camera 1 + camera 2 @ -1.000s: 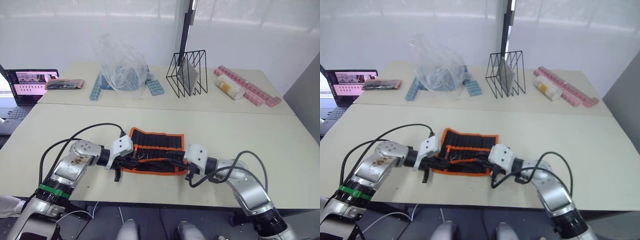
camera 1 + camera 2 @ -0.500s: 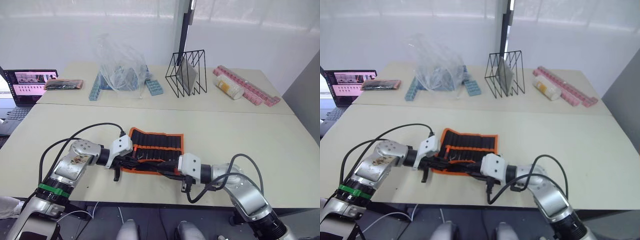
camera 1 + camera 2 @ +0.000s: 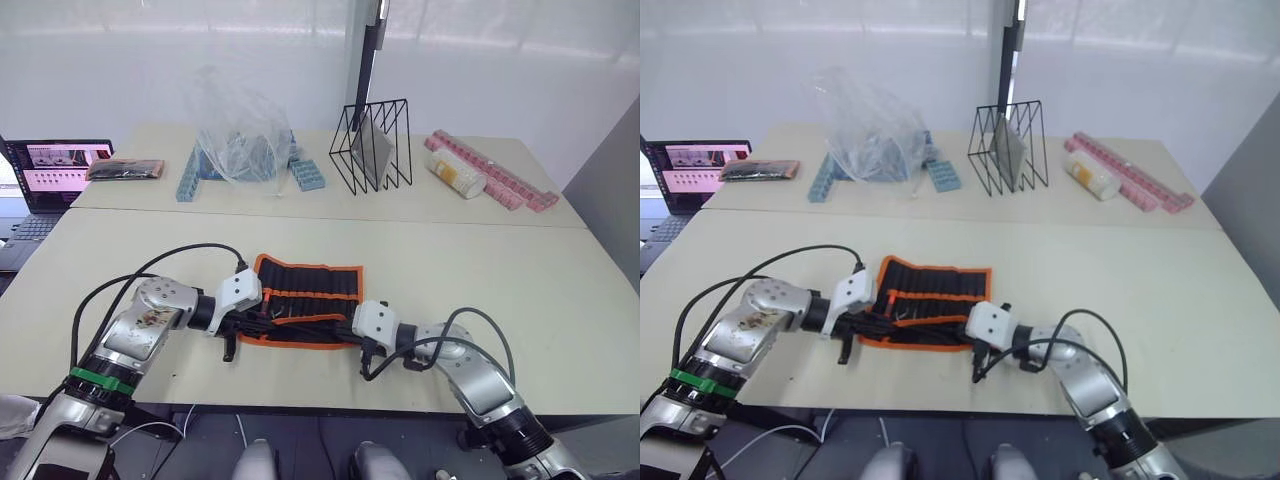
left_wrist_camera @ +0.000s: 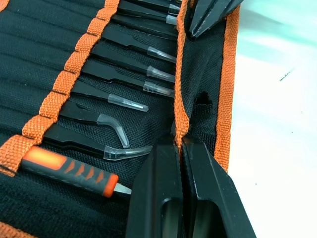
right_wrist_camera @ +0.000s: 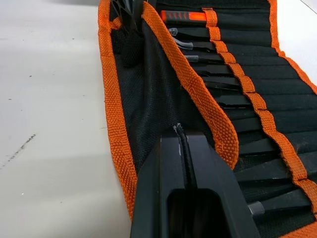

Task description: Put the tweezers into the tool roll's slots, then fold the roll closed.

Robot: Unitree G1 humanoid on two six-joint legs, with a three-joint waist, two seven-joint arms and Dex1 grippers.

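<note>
The left pincer (image 4: 181, 148) is closed on the orange-bound edge of the inner flap of the roll (image 3: 305, 300), near the roll's left end. The right pincer (image 5: 182, 141) is clamped on that same flap further along, toward the roll's right end. Both pinches sit on the side of the roll nearest the robot, with the roll lying open on the desk (image 3: 520, 280).

The roll looks like soft, limp fabric: light, easy to crease, likely to sag between the two holds and to slide on the smooth desk if dragged. The stitched orange binding (image 5: 195, 94) is the stiffest part, so I'd judge it the best place to grip, as the left pincer does now. The flap would probably fold more evenly if both holds lift together.

The tweezers (image 4: 106, 82) are seated in the slots (image 4: 44, 59), with clear caps on their tips. They are slim, hard and slippery, and could slip out if the roll tips steeply. An orange-handled tool (image 4: 69, 171) lies at the left end.

I cannot count the tweezers reliably, as black blends into black fabric. The strap is not discernible.
</note>
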